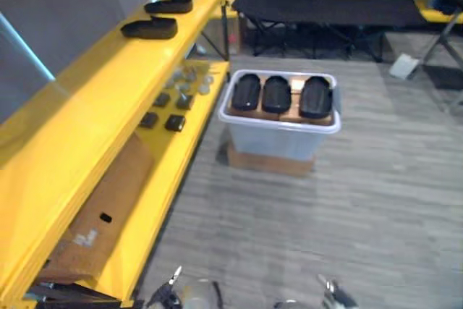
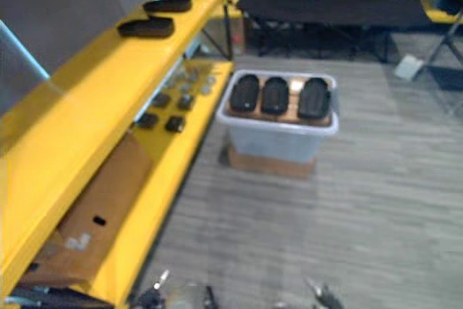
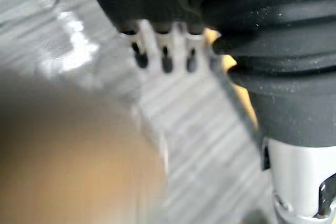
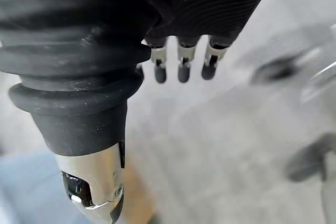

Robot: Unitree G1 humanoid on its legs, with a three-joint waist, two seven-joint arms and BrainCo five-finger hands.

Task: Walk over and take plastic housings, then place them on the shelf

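Three plastic housings are lying in the clear bin, three on the yellow shelf, open floor between. The left hand and right hand are hanging slack, empty.

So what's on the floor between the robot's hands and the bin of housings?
Only bare grey floor, seen in the left eye view, from the left hand and right hand up to the clear bin with three black housings.

no readable text, white marks on cardboard too blurred
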